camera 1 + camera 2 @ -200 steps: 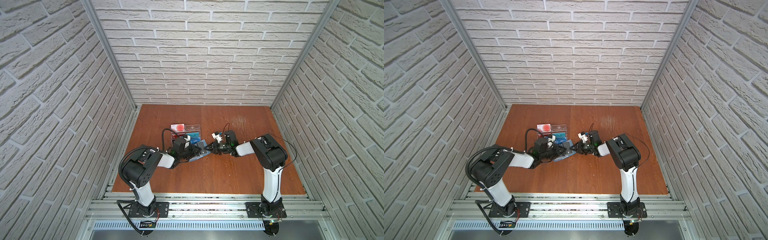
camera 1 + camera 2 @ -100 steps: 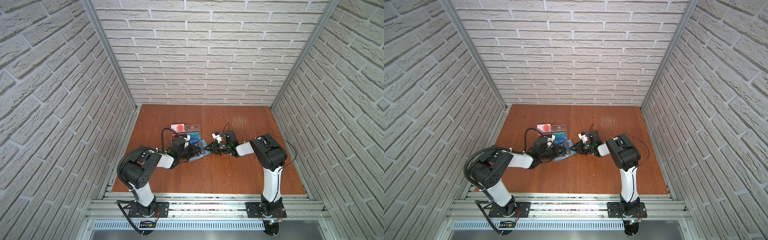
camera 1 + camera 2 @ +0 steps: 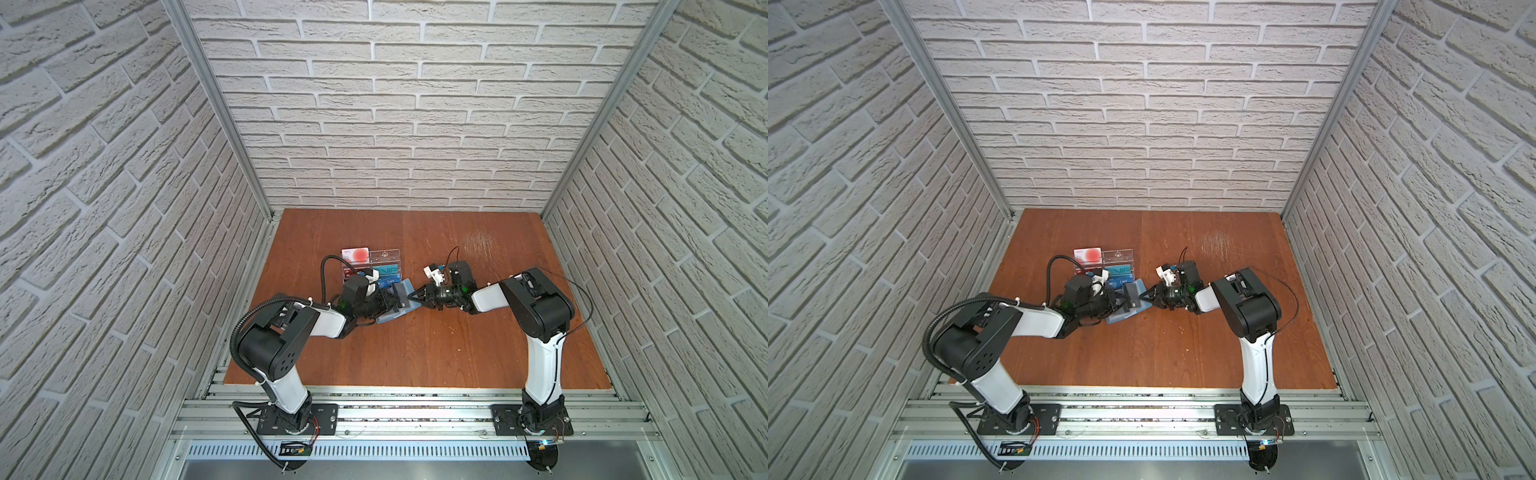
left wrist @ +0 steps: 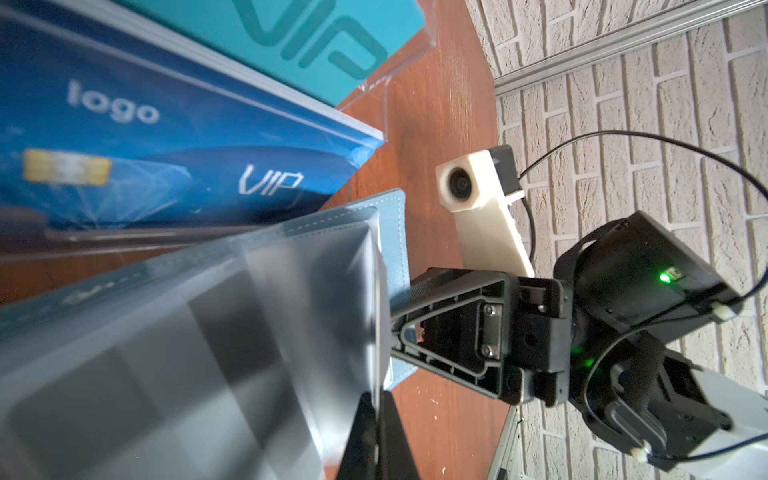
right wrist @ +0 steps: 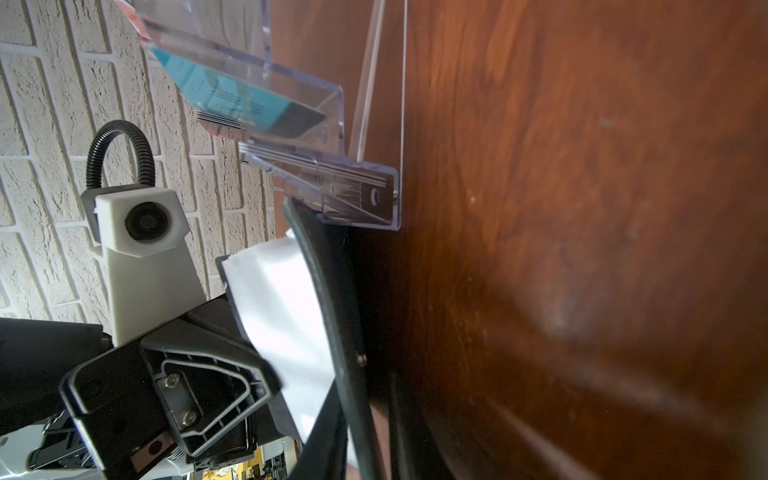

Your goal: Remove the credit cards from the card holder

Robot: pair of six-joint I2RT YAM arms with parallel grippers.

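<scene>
The left gripper (image 3: 395, 302) has pinched shut on the frosted inner leaf of the card holder (image 3: 388, 318), which lies open on the table (image 3: 415, 353). The right gripper (image 3: 417, 300) still clamps the holder's opposite edge. Just behind, the acrylic rack (image 3: 384, 266) is unmoved.

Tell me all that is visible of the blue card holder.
The card holder is a slate-blue, leather-like case with pale stitching, lying open on the table next to the clear rack. The right gripper pinches its outer edge; the left gripper is shut on its clear inner sleeve, lifted, with a dark card showing through.
</scene>
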